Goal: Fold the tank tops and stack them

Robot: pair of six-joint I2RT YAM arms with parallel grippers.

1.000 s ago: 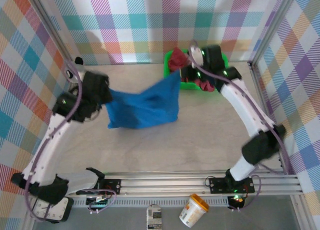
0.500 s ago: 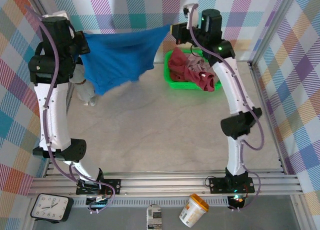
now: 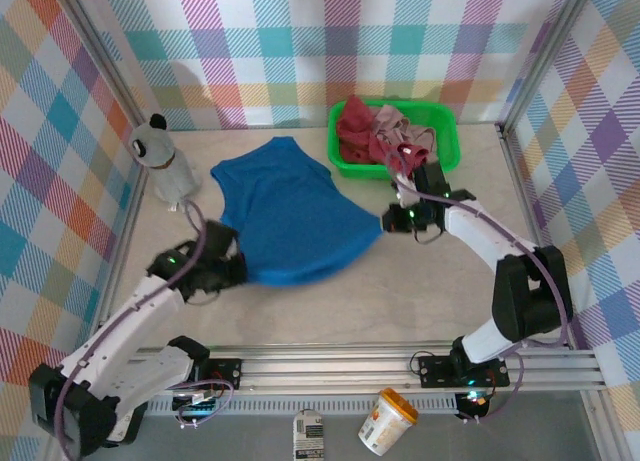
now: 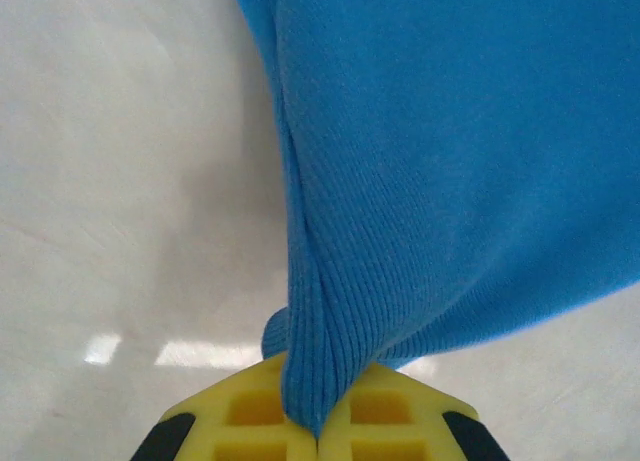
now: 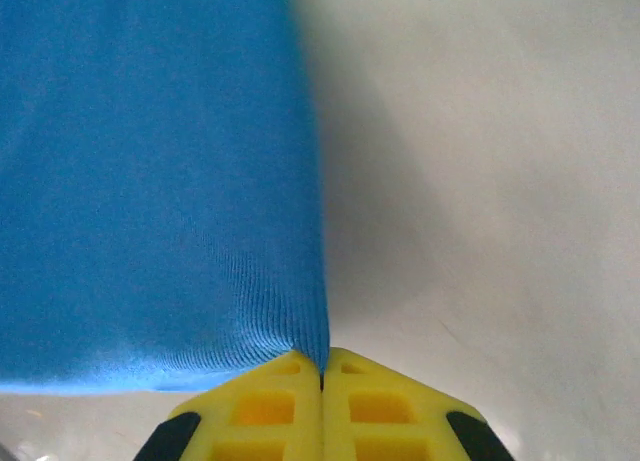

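The royal blue tank top (image 3: 290, 216) lies partly on the table, straps toward the back wall, its hem held up in the air. My left gripper (image 3: 233, 266) is shut on its near left hem corner; the ribbed blue cloth (image 4: 420, 181) bunches between the yellow fingers (image 4: 250, 416). At the right hem corner my right gripper (image 3: 388, 221) is shut on the cloth edge (image 5: 160, 181), which runs into the closed yellow fingers (image 5: 270, 411). The dark red tank top (image 3: 357, 126) and the pale pink one (image 3: 398, 129) lie heaped in the green basket (image 3: 440, 131).
A grey and white soft toy (image 3: 165, 161) stands at the back left, close to the blue top's left strap. Checked walls close in the back and both sides. Bare table runs along the front, between the blue top and the arm bases.
Both arms have come down from holding the blue tank top stretched high at the back wall. The top now lies partly on the table, both grippers still holding its hem corners above it.
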